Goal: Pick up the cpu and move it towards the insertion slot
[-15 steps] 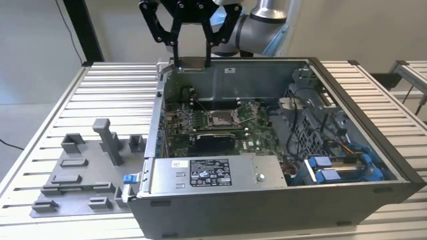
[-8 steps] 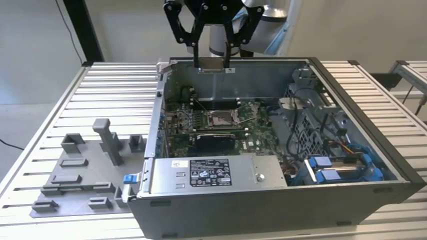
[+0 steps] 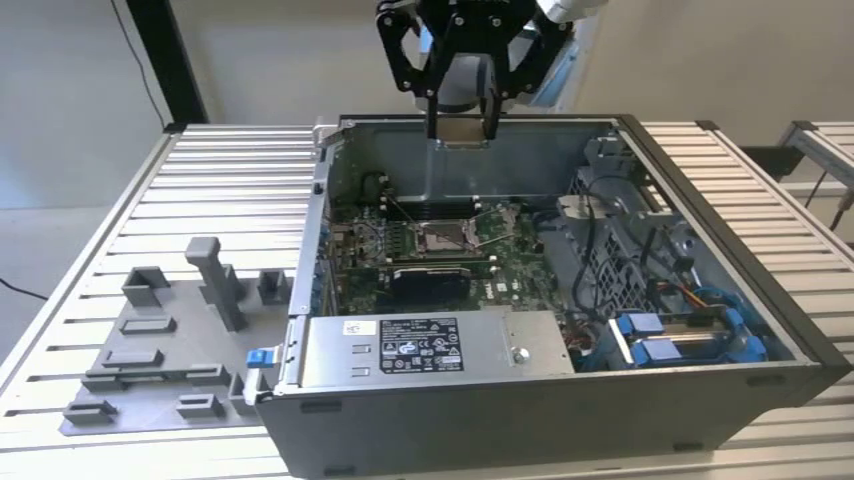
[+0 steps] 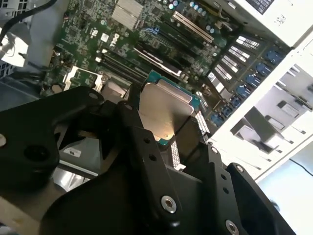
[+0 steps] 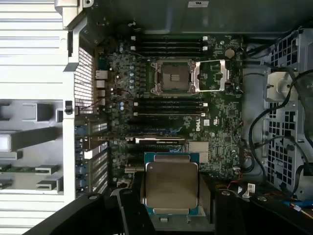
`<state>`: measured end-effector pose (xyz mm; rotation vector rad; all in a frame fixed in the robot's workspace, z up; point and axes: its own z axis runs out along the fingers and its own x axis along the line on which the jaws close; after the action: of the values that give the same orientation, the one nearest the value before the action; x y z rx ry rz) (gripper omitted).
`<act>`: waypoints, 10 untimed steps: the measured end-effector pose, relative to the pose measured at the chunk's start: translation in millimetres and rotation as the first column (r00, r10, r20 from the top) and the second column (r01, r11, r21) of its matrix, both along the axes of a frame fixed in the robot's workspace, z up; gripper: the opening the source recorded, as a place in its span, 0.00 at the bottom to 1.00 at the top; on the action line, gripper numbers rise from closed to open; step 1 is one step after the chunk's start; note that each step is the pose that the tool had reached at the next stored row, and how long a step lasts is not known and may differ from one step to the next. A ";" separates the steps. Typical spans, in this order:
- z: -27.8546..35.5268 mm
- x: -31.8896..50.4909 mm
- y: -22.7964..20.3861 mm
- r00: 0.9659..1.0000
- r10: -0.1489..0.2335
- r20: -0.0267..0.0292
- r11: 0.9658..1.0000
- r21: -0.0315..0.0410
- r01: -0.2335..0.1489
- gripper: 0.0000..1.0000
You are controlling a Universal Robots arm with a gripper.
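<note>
Silvery, flat and square, the cpu (image 5: 171, 184) is pinched between the black fingers (image 4: 146, 147) of the gripper (image 3: 463, 135), so pick-up is judged complete. It hangs above the open computer case (image 3: 694, 330). Below and well apart from the fingers lies the metal-framed insertion slot (image 5: 173, 77) on the green motherboard (image 5: 220, 122); transfer remains unfinished.

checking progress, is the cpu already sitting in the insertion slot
No, the cpu is held between the gripper fingers, apart from the insertion slot, which sits open in the first wrist view.
</note>
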<state>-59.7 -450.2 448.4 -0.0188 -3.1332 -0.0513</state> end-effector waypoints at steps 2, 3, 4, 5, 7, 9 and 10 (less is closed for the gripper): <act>-0.2 1.3 -0.1 1.000 0.000 0.000 1.000 0.000 0.000 0.00; -0.2 1.3 0.0 1.000 0.000 0.000 1.000 0.000 0.000 0.00; -0.1 1.4 0.0 1.000 0.000 0.000 1.000 0.000 0.000 0.00; -0.1 1.5 0.0 1.000 0.000 0.000 1.000 0.000 0.000 0.00; -0.7 1.6 0.0 1.000 0.000 0.000 1.000 0.000 0.000 0.00; -3.6 1.6 0.0 1.000 0.000 0.000 1.000 -0.003 0.000 0.00; -5.5 1.6 0.0 1.000 0.000 0.000 1.000 -0.004 0.000 0.00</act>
<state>-58.1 -450.2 442.9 -0.0188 -3.1332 -0.0447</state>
